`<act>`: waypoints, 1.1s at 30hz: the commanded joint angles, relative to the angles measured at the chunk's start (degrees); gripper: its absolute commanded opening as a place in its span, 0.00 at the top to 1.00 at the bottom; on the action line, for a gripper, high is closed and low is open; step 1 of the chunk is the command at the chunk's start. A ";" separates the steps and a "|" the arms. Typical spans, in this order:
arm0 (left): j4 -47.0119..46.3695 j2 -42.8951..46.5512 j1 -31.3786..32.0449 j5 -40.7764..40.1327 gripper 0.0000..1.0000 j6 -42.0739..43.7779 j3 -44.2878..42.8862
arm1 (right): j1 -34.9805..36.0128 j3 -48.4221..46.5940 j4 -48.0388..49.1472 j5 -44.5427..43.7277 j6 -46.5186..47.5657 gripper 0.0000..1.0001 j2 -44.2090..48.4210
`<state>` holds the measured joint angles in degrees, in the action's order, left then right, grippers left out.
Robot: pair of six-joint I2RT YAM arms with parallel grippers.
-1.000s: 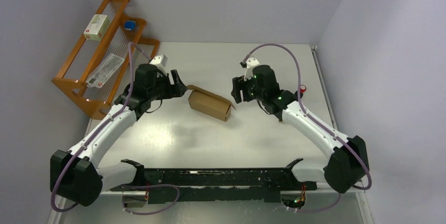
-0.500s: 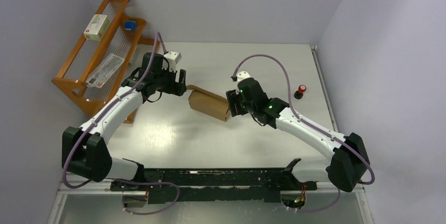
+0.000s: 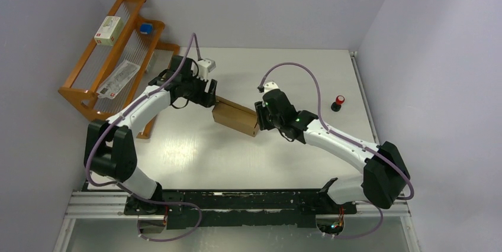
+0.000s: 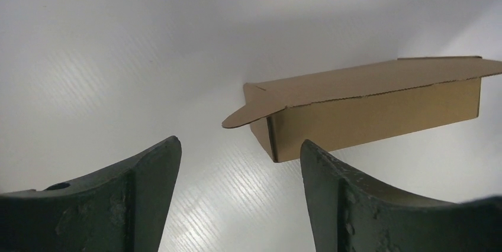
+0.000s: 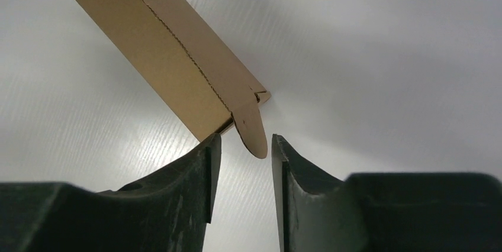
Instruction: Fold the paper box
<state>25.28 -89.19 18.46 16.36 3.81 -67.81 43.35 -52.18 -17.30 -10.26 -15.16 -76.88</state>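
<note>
The paper box [image 3: 237, 117] is lying on its long side on the table [image 3: 284, 68], stretched between the two sets of jaws with one end toward each.

The left jaws are standing wide apart and released, holding nothing. The box's end is sitting just ahead of them, a little toward their right finger and not touching. Its left-end tab [image 4: 240, 119] is curling out from the top panel toward them.

The right jaws are standing partly apart, with the right-end tab [image 5: 251, 131] poking out between their tips. A sliver of table is showing on either side of it, so they are not yet clamping it.

The box is looking light, made of thin corrugated cardboard. On this smooth table it is likely to slide or swing if pushed from one end alone. The panels should be staying fairly stiff, while the scored lines are giving way easily. The tabs are the flimsy part, and a hard pinch could crease or tear one.

The better hold seems to be on the tab's flat faces, close to its root beside the crease, with gentle pressure. The left jaws would meanwhile be bracing the far end wall so the box is not skating away while the tab is being turned in.
</note>
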 commanded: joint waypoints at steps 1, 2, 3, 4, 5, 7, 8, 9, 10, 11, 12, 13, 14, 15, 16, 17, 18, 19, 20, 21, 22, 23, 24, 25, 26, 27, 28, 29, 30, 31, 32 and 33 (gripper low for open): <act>0.44 -1.89 -0.35 6.97 0.23 3.13 -1.28 | 0.47 0.55 2.29 -0.99 0.08 0.62 0.22; 0.74 -2.21 -0.35 7.22 0.23 3.59 -1.43 | 0.42 0.44 2.18 -1.39 0.39 0.65 0.02; 0.96 -2.37 -0.35 6.97 0.24 3.91 -1.52 | 0.46 0.28 2.08 -1.76 0.70 0.68 -0.28; 0.88 -2.41 -0.35 6.61 0.24 4.14 -1.49 | 0.44 0.12 1.95 -2.19 0.96 0.70 -0.59; 0.45 -2.29 -0.37 6.77 0.24 4.37 -1.15 | 0.44 -0.12 1.80 -2.36 1.07 0.71 -0.97; -0.44 -2.05 -0.35 7.30 0.24 4.77 -0.38 | 0.42 -0.64 1.64 -2.20 1.32 0.77 -1.68; -0.34 -2.07 -0.35 7.38 0.24 5.14 -0.23 | 0.43 -0.72 1.70 -2.07 1.46 0.80 -1.94; -0.24 -2.09 -0.35 7.19 0.24 5.49 -0.26 | 0.47 -0.62 1.83 -2.11 1.58 0.82 -1.97; -0.21 -2.13 -0.36 6.85 0.24 5.70 -0.27 | 0.43 -0.52 1.97 -2.00 1.69 0.84 -1.91; -0.27 -2.19 -0.35 6.81 0.25 5.92 -0.35 | 0.47 -0.39 2.23 -1.73 1.97 0.86 -1.95; -0.39 -2.26 -0.40 6.98 0.25 6.08 -0.51 | 0.42 -0.42 2.22 -1.43 2.23 0.87 -1.90; -0.48 -2.42 -0.36 7.14 0.26 6.11 -0.62 | 0.46 -0.57 2.00 -1.31 2.37 0.89 -1.97; -0.37 -2.74 -0.35 7.37 0.26 6.18 -0.93 | 0.43 -0.63 1.99 -1.13 2.66 0.90 -1.98; -0.21 -3.09 -0.37 7.57 0.26 6.27 -1.28 | 0.46 -0.59 1.96 -1.08 3.08 0.91 -1.96; 0.10 -3.49 -0.36 7.63 0.27 6.37 -1.69 | 0.46 -0.56 1.99 -1.14 3.45 0.92 -1.95; 0.45 -3.87 -0.35 7.82 0.27 6.38 -2.08 | 0.38 -0.47 1.91 -1.42 3.64 0.93 -1.97; 0.93 -4.23 -0.35 8.23 0.28 6.43 -2.53 | 0.42 -0.53 1.77 -1.55 3.99 0.93 -1.96; 1.23 -4.50 -0.35 8.63 0.28 6.57 -2.84 | 0.43 -0.59 1.67 -1.60 4.18 0.93 -2.02; 1.33 -4.58 -0.36 9.02 0.30 6.61 -2.79 | 0.42 -0.68 1.55 -1.72 4.25 0.94 -2.11; 1.54 -4.67 -0.35 9.46 0.32 6.62 -2.71 | 0.48 -0.76 1.42 -1.82 4.26 0.94 -2.14; 1.84 -4.68 -0.35 10.16 0.34 6.76 -2.50 | 0.45 -0.85 1.36 -1.86 4.22 0.94 -2.24; 2.14 -4.56 -0.35 10.36 0.35 6.70 -2.31 | 0.48 -0.90 1.35 -1.93 4.30 0.94 -2.37; 2.37 -4.40 -0.35 10.29 0.37 6.51 -2.09 | 0.46 -0.98 1.32 -1.95 4.34 0.94 -2.42; 2.67 -4.13 -0.35 10.15 0.38 6.43 -1.87 | 0.49 -1.18 1.31 -1.95 4.42 0.94 -2.51; 3.10 -3.82 -0.28 9.92 0.39 6.34 -1.60 | 0.46 -1.39 1.18 -2.08 4.48 0.94 -2.65; 3.37 -3.43 -0.27 9.47 0.39 6.00 -1.45 | 0.49 -1.57 1.07 -2.12 4.56 0.94 -2.77; 3.63 -2.99 -0.20 8.80 0.39 5.56 -1.32 | 0.46 -1.79 0.90 -2.20 4.73 0.94 -2.98; 3.91 -2.45 -0.18 7.99 0.39 4.94 -1.20 | 0.45 -2.05 0.56 -2.33 4.78 0.94 -3.24; 4.05 -1.80 -0.13 7.21 0.39 4.32 -1.08 | 0.48 -2.42 0.04 -2.45 4.79 0.94 -3.46; 4.07 -1.13 -0.09 6.36 0.39 3.75 -0.93 | 0.46 -2.74 -0.27 -2.48 4.79 0.94 -3.68; 3.92 -0.44 -0.05 5.05 0.39 3.20 -0.58 | 0.43 -2.95 -0.50 -2.44 4.83 0.94 -3.79; 4.06 0.15 0.04 3.85 0.39 3.03 -0.49 | 0.42 -3.00 -0.53 -2.33 4.87 0.93 -3.81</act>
<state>28.16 -92.99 18.46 23.55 8.56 -68.53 43.53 -53.30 -16.91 -11.66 -11.07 -79.88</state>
